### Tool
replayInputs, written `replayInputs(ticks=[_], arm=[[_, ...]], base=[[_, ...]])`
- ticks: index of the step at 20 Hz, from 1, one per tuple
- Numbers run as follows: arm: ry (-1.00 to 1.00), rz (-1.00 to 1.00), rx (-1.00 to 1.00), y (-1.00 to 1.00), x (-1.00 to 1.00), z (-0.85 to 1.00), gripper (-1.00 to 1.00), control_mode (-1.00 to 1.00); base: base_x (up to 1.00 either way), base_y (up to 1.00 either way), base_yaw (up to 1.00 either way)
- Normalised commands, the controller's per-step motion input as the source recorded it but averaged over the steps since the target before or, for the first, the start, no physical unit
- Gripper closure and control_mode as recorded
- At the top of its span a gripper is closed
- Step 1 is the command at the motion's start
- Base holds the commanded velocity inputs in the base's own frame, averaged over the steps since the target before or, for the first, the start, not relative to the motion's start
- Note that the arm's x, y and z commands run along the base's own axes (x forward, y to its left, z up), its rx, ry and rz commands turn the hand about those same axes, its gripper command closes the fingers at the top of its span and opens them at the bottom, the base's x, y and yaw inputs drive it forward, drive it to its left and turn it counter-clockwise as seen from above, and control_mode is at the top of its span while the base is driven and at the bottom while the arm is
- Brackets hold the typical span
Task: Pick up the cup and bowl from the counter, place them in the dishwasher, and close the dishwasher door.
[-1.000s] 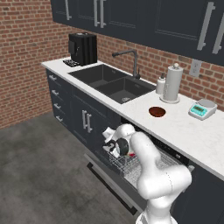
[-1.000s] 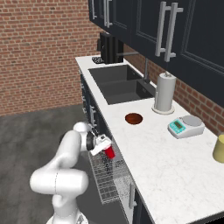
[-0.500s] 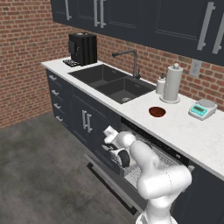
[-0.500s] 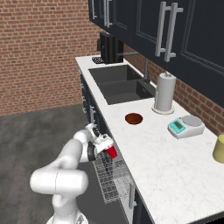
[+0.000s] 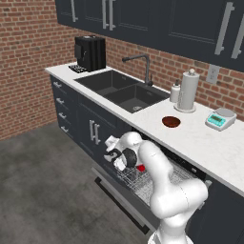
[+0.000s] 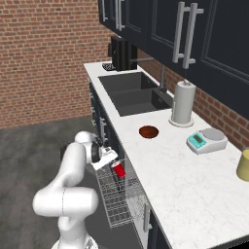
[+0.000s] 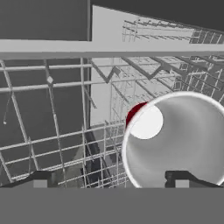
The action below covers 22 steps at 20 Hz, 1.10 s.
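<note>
Red cup (image 6: 118,169) is lying in the white wire rack (image 6: 117,203) of the dishwasher (image 5: 183,167), at the rack's sink-side end. In the hand view the cup (image 7: 175,140) shows mouth-on: white inside, white rim, a sliver of red at its upper left. It sits on the rack wires (image 7: 65,105), tilted toward the camera.

Gripper (image 7: 111,180) fingers are spread wide, one tip at far left (image 7: 39,177), the other (image 7: 183,178) in front of the cup's lower rim. Nothing between them, the cup is not gripped. From the base views the hand (image 6: 103,156) hangs just beside the cup, over the rack's front edge; in the left base view the hand (image 5: 119,155) covers most of the cup (image 5: 140,167), only a red patch visible.

Rack is pulled out over the lowered door (image 5: 121,200), which lies open and roughly flat below it.

Bowl (image 6: 148,131), dark reddish-brown, is upright on the counter (image 6: 185,185), between the sink (image 6: 133,95) and the scale (image 6: 206,140), just near of the paper towel roll (image 6: 184,103). Same bowl in the left base view (image 5: 171,121), well apart from the arm.

Coffee machine (image 5: 89,52) stands at the far left end of the counter, faucet (image 5: 142,66) behind the sink. Yellow tumbler (image 6: 244,165) at the right edge of the right base view.
</note>
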Motion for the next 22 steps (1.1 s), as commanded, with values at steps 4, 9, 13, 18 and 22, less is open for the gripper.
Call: replayInputs(ticks=[4,9,13,18,22], arm=[[-0.10,0.00,0.00,0.22,-0.52,0.85,-1.00,-1.00],[-0.19,0.00,0.00,0.01,-0.57,1.00,-1.00,-1.00],[-0.26,0.00,0.00,-0.05,-0.78,1.00,-1.00,-1.00],[-0.28,0.00,0.00,-0.25,-0.91,1.00,-1.00,-1.00],[-0.28,-0.01,0.00,-0.41,-0.87,1.00,-1.00,-1.00]], base=[[0.00,0.00,0.00],[0.00,0.00,0.00],[0.00,0.00,0.00],[0.00,0.00,0.00],[0.00,0.00,0.00]])
